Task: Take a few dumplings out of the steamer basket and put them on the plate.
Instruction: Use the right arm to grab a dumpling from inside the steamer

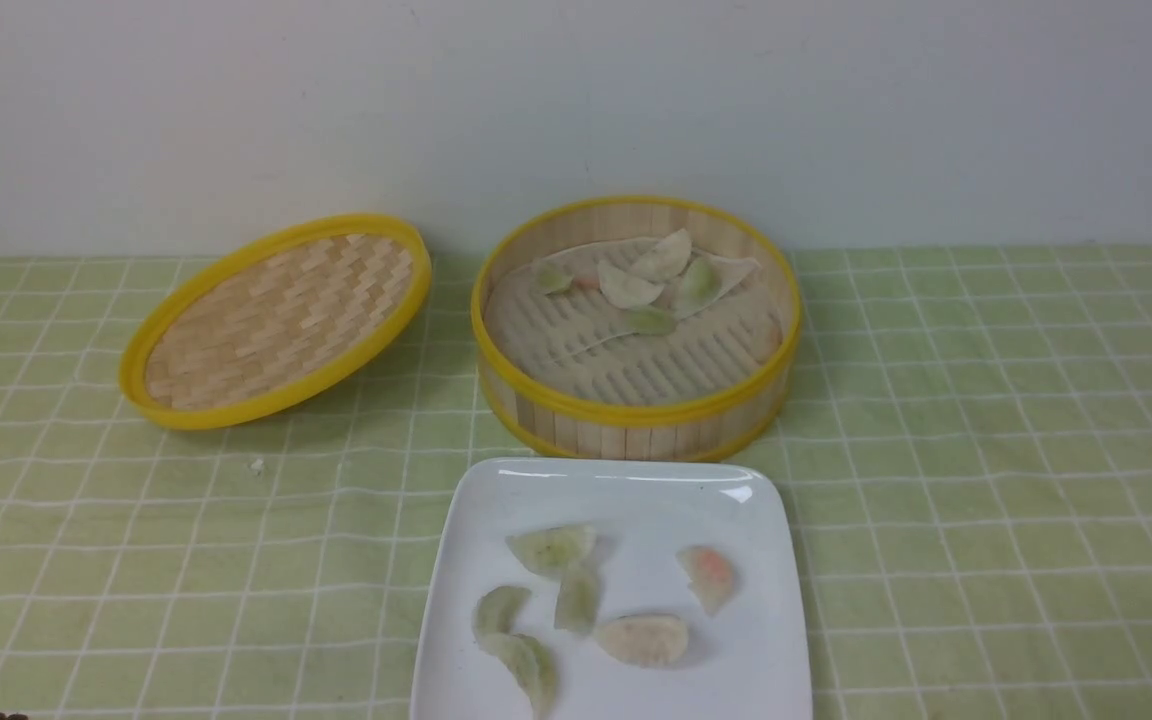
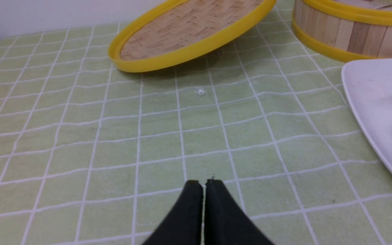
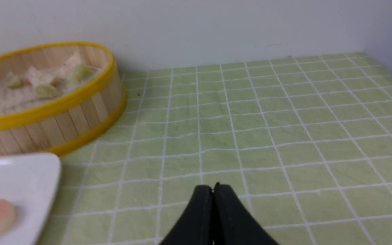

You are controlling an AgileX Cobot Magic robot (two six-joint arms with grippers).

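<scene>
From the front I see a pale wall behind a green checked cloth (image 1: 986,400). The steamer basket (image 1: 636,425) sits near the cloth's far edge, some dumplings (image 1: 628,288) inside; six more lie on the plate (image 1: 756,660), one towards its right edge. I judge the transfer finished, or paused between pieces; another would call for opening a claw over the basket.

My left wrist view shows the left gripper (image 2: 204,183) closed, holding nothing, over cloth.

In my right wrist view the right gripper (image 3: 214,189) is likewise closed and unladen, well apart from the basket.
</scene>
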